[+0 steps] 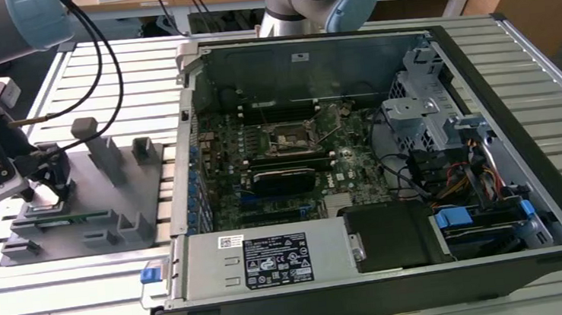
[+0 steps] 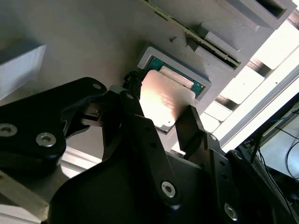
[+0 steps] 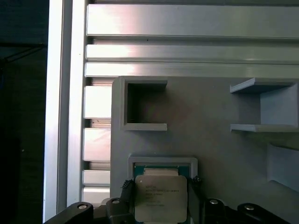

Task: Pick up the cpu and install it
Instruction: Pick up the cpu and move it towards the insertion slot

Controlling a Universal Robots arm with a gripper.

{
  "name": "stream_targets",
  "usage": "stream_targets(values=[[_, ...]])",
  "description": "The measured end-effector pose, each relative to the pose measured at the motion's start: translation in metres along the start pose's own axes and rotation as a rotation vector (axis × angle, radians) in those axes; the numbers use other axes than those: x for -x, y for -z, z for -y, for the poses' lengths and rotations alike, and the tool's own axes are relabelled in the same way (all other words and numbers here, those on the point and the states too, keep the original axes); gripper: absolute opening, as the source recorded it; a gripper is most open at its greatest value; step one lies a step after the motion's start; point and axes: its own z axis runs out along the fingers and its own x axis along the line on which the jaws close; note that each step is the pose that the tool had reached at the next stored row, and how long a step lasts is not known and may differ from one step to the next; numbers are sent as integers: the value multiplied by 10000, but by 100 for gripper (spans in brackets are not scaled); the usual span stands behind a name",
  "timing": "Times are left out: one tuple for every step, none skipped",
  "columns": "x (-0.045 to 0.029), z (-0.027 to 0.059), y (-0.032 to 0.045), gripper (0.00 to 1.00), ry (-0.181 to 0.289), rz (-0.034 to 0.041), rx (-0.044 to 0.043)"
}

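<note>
Tabletop [image 1: 70, 298]: slatted metal, carrying the tray and the open case.
Case [image 1: 519, 91]: at the exterior view's right; its socket [image 1: 294, 137] sits mid-board, well apart from the hand.
Tray [image 1: 92, 201]: grey, at the exterior view's left, with the recess [image 3: 162, 162] near one edge.
Hand [image 1: 48, 189]: low over the tray, narrowed onto the cpu, its fingers [image 2: 133, 100] on two opposite edges.
Cpu [image 3: 161, 198]: silver top up, between the fingers at the recess; it looks barely raised, though I can't be sure.
Doing it well: probably a light grip on the edges only, with the chip held level so no corner catches the recess wall.
</note>
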Motion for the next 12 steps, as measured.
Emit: stream_targets(values=[[0,0,1,54,0,2,1],[0,0,5,54,0,3,2],[0,-1,10,54,-1,1,1],[0,-1,16,54,0,1,1],[0,-1,20,54,1,2,2],[0,-1,27,54,0,-1,1],[0,-1,33,54,0,0,1],[0,-1,39,54,0,1,1],[0,-2,44,54,0,2,2],[1,-2,48,54,0,3,2],[0,-2,59,54,0,0,0],[0,-2,70,54,1,0,-3]])
